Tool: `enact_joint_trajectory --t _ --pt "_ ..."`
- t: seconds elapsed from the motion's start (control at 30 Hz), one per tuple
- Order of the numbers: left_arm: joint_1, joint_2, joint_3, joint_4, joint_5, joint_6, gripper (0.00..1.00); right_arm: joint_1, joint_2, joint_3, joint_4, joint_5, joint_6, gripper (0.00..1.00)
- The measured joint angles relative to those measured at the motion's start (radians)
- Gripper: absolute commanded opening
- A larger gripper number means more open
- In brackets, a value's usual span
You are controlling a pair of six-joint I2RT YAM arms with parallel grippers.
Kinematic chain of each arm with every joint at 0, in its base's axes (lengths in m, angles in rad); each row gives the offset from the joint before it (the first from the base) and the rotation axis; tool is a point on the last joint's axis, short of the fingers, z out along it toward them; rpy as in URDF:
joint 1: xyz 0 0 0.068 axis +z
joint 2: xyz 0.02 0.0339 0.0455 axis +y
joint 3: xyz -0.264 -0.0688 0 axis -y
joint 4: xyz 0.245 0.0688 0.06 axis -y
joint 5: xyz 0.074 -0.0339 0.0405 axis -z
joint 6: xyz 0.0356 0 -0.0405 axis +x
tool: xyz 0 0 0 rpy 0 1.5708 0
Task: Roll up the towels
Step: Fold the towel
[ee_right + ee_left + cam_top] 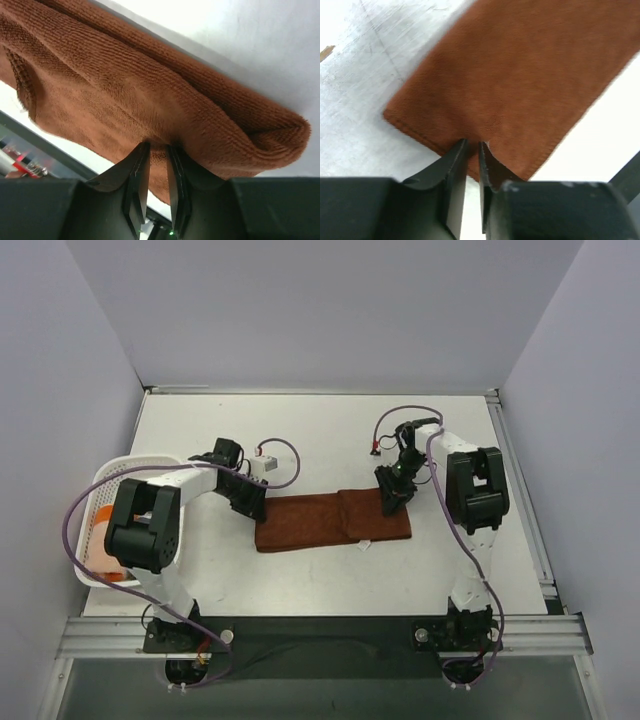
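The rust-brown towel (325,520) lies as a long folded strip across the middle of the table, with its small white tag (366,544) at the near edge. My left gripper (252,502) is nearly shut over the towel's left end, not yet pinching its edge in the left wrist view (520,85). My right gripper (392,495) is partly open at the towel's far right part; the right wrist view shows a fold of the cloth (150,100) between the fingers. A peach-orange towel (103,530) lies in the basket. The slate-blue towel is out of view.
A white lattice basket (110,475) stands at the table's left edge beside the left arm. A small white box (265,464) with cable sits behind the left gripper. Purple cables loop over both arms. Grey walls enclose the table.
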Motion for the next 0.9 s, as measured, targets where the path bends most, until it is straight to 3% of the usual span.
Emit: enact_joint_trajectory --t 0.17,0.3,0.43,0.5,0.6,0.7,0.8,0.9 --pt "-0.003 0.117 0.117 -0.082 -0.043 0.008 0.19 -0.003 -0.045 -0.106 0.012 -0.036 0.011 0.25" --pt "-0.008 0.277 0.369 -0.166 -0.083 0.021 0.20 0.054 -0.103 -0.230 0.018 -0.119 0.005 0.37" --pt "0.002 0.455 0.694 -0.177 -0.124 0.045 0.42 0.197 -0.158 -0.297 -0.001 -0.230 -0.021 0.45" --pt "0.011 0.480 0.771 -0.169 -0.133 0.048 0.44 0.251 -0.202 -0.296 -0.009 -0.292 -0.029 0.46" --pt "0.021 0.438 0.776 -0.174 -0.127 0.044 0.44 0.222 -0.288 -0.277 -0.024 -0.343 -0.029 0.45" --pt "0.021 0.336 0.674 -0.167 -0.104 0.032 0.44 0.107 -0.336 -0.235 -0.021 -0.338 -0.024 0.44" --pt "0.002 0.229 0.534 -0.162 -0.080 0.007 0.44 0.021 -0.317 -0.227 0.000 -0.295 -0.015 0.43" --pt "-0.026 0.208 0.461 -0.142 -0.069 -0.017 0.44 0.011 -0.242 -0.230 0.011 -0.253 -0.001 0.41"
